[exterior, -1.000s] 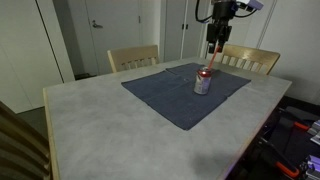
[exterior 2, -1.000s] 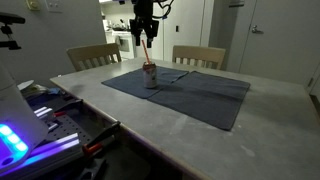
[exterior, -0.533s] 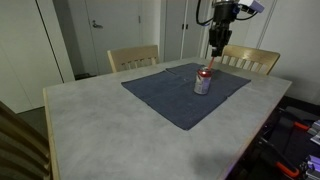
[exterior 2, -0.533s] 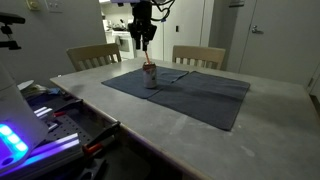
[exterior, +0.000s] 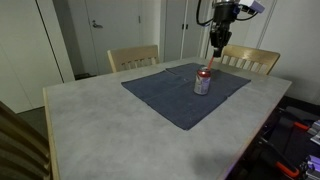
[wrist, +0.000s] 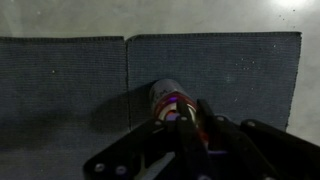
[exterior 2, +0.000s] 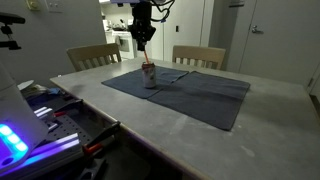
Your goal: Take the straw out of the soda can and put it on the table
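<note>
Wrist view shows our gripper (wrist: 190,128) clenched on the straw (exterior: 210,63) over the can (wrist: 172,100); next we lift it clear.

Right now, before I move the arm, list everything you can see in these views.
table: one, light grey mottled top, centre of both exterior views.
mats: two, dark blue cloth, lying on the table, one under the can.
soda can: one, silver with red markings, upright on one mat.
straw: one, red, standing in the soda can, top end at the gripper.
chairs: at least three, light wood, around the table.
doors: white, in the back wall.
lit equipment: blue glow, beside the table in an exterior view.
gripper: one, black, above the soda can, apparently shut on the straw.
</note>
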Robot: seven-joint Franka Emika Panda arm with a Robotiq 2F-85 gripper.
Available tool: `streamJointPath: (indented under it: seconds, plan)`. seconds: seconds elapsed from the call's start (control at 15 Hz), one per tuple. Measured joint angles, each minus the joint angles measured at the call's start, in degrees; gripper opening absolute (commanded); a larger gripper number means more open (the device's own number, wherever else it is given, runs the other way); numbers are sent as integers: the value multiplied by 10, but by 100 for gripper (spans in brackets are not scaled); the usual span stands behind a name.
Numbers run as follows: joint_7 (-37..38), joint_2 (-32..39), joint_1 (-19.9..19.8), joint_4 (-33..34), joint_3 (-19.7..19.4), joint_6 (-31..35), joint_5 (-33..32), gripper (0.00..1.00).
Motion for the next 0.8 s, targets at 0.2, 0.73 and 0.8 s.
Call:
streamJointPath:
  seconds: [0.2, 0.73, 0.8]
  plan:
    - [0, 0, 0, 0, 0, -1, 0, 2]
    - [0, -2, 0, 10, -1, -15, -4, 2]
    - [0, -3, 0, 13, -1, -21, -7, 2]
